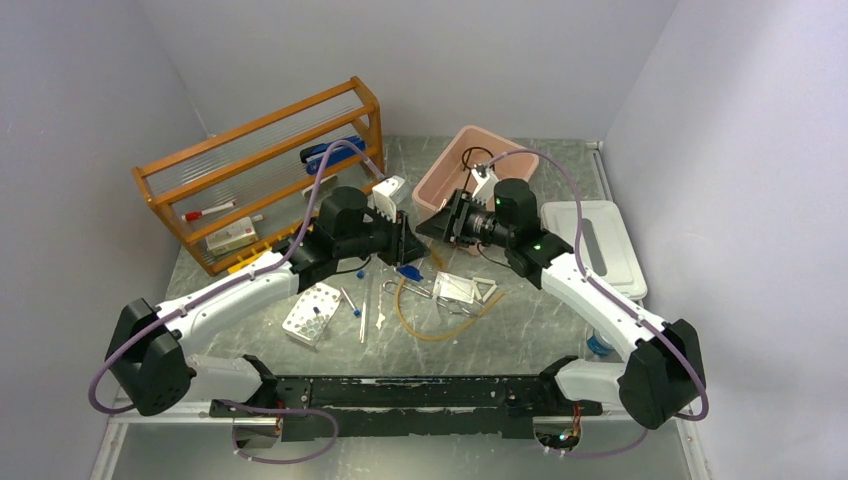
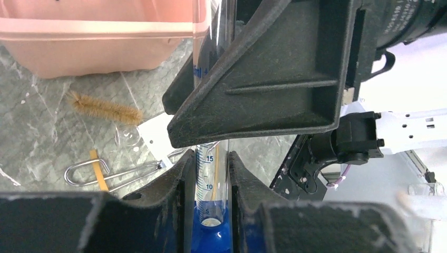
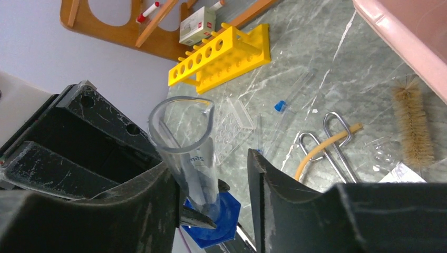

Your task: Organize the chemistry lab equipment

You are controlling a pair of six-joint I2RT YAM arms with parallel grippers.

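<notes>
Above grey table [image 1: 540, 335], left gripper [image 2: 210, 168] pinched the light, slippery, breakable graduated cylinder [image 3: 184, 142] low down; right gripper [image 3: 211, 163] straddled it, unclosed.

Rubber tube [image 2: 98, 168] across tongs [image 2: 142, 171], before bin [image 2: 95, 47]

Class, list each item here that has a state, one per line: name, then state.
graduated cylinder: clamped near its blue base, looks empty
left gripper: shut on the graduated cylinder
right gripper: open, fingers either side of the cylinder
pink bin: uncovered
white lid: off, lying beside the bin
tube brush: lying flat
</notes>
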